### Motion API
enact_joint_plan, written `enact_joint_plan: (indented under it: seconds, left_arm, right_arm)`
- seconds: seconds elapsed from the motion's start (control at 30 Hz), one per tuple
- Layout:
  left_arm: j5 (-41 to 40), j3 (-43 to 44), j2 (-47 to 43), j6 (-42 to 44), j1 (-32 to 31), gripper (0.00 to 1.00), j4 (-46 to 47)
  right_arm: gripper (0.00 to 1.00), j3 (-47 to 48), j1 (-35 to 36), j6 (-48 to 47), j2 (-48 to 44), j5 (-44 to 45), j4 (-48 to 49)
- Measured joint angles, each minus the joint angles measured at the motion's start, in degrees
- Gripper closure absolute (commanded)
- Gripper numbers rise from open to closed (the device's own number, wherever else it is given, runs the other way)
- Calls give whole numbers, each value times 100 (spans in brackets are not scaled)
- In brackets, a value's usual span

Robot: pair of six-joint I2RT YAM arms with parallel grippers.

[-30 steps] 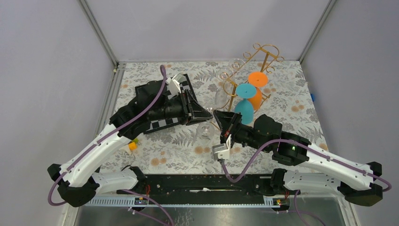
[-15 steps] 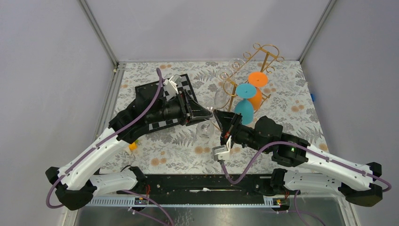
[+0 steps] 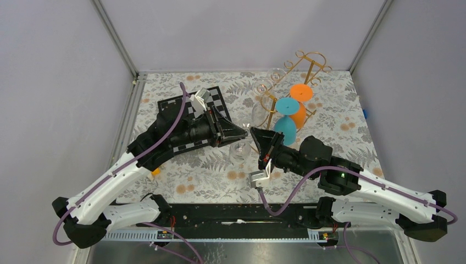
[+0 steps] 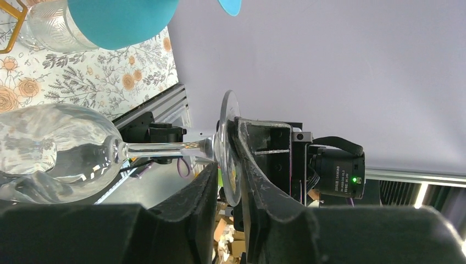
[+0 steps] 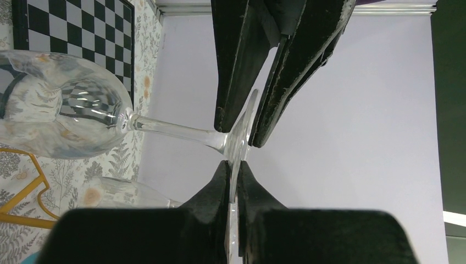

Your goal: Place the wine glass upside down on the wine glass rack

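A clear wine glass [image 3: 240,149] hangs upside down between my two grippers, above the table, bowl down. My right gripper [image 5: 233,176] is shut on the rim of its foot [image 5: 242,132]. My left gripper [image 4: 228,181] straddles the same foot [image 4: 229,148] from the other side, its jaws slightly apart with a gap beside the disc. In the top view the left gripper [image 3: 245,132] and right gripper [image 3: 256,135] meet tip to tip. The gold wire wine glass rack [image 3: 308,60] stands at the far right, behind the grippers.
A teal glass [image 3: 286,127] and an orange glass [image 3: 299,113] hang upside down on the rack. Clear glasses [image 3: 258,113] hang on it too. A chessboard [image 3: 176,104] lies under the left arm. A small orange object [image 3: 155,171] lies near left.
The left arm has shifted slightly toward the near edge, its gripper staying at the glass foot. The right gripper and the glass have barely moved.
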Motion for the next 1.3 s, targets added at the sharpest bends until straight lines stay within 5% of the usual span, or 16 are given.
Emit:
enact_joint_plan:
  seconds: [0.27, 0.5, 0.7, 0.9, 1.0, 1.13, 1.3]
  left_arm:
    - [-70, -79, -7, -59, 2, 70, 37]
    - [-216, -304, -83, -87, 92, 80, 122]
    - [-269, -459, -122, -129, 131, 100, 142]
    - [-282, -529, -125, -149, 155, 100, 151]
    - [-273, -546, -125, -166, 155, 100, 175]
    - [-299, -612, -153, -170, 157, 100, 291]
    - [-566, -601, -197, 101, 168, 100, 79]
  right_arm:
    - [100, -87, 0, -136, -42, -2, 44]
    - [100, -186, 0, -186, -42, -20, 103]
    - [100, -378, 0, -350, -46, -4, 214]
    - [95, -442, -2, -420, -59, -4, 210]
    - [77, -442, -2, -404, -59, 0, 210]
    - [30, -442, 7, -221, -59, -48, 361]
    - [1, -415, 31, 483, -61, -76, 627]
